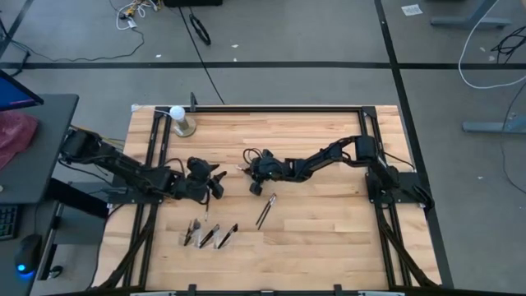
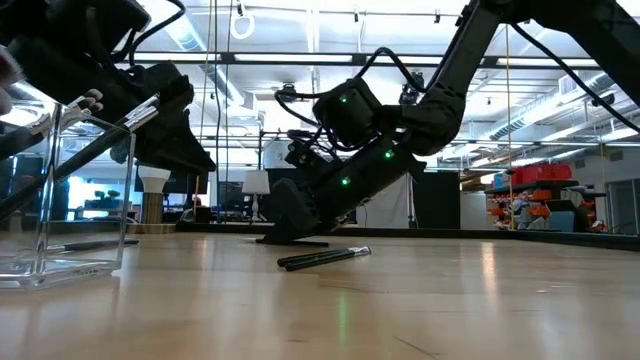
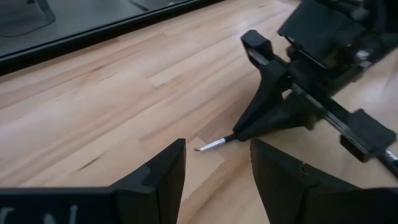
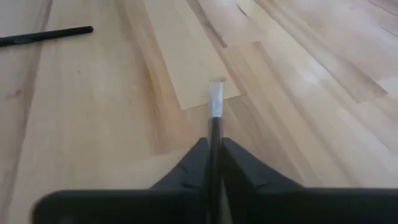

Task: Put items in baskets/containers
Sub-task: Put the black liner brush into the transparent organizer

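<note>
My right gripper [image 4: 213, 146] is low over the table's middle [image 1: 256, 179], shut on a thin makeup brush [image 4: 216, 106] with a silvery ferrule. My left gripper [image 3: 217, 168] is open and holds nothing. It hovers just left of the right one [image 1: 209, 182], facing it. Two dark brushes [image 1: 265, 212] lie flat on the wood to the near right of the grippers [image 2: 325, 258]. The clear organizer [image 1: 209, 237] stands by the near edge. Several brushes lean in it [image 2: 70, 180]. My right gripper pinches the brush's dark handle [image 4: 214, 127] between its two fingers, which lie along the handle. The ferrule end [image 3: 214, 144] sticks out past the fingertips, slanting down toward the table's left. Its tip is at the wood, but I cannot tell whether it touches.
A white ball on a metal stand [image 1: 178, 119] sits at the far left corner. Black rails [image 1: 362, 131] frame the tabletop's sides and far edge. Bare wood [image 1: 329, 214] lies to the right of the loose brushes.
</note>
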You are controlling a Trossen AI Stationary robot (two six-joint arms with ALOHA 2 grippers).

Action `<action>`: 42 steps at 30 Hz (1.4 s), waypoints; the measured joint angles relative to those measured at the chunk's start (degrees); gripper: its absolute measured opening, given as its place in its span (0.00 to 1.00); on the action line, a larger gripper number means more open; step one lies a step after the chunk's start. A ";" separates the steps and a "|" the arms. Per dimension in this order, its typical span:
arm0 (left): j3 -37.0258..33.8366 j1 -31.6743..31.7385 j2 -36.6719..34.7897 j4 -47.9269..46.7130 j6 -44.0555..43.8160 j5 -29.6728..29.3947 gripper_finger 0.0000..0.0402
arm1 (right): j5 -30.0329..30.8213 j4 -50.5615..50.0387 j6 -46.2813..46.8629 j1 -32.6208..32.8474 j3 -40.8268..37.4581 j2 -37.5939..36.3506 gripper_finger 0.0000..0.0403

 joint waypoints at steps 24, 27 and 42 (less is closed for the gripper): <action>0.00 -4.61 2.10 18.67 17.17 3.52 0.45 | -3.69 42.97 2.83 6.05 -36.40 -22.24 0.01; 0.06 -4.36 5.32 30.94 26.28 10.63 0.45 | -7.75 53.95 0.33 8.93 -37.45 -23.57 0.01; 12.46 -1.87 24.83 54.43 44.63 26.03 0.46 | -12.07 55.02 -5.77 16.85 -30.50 -23.97 0.01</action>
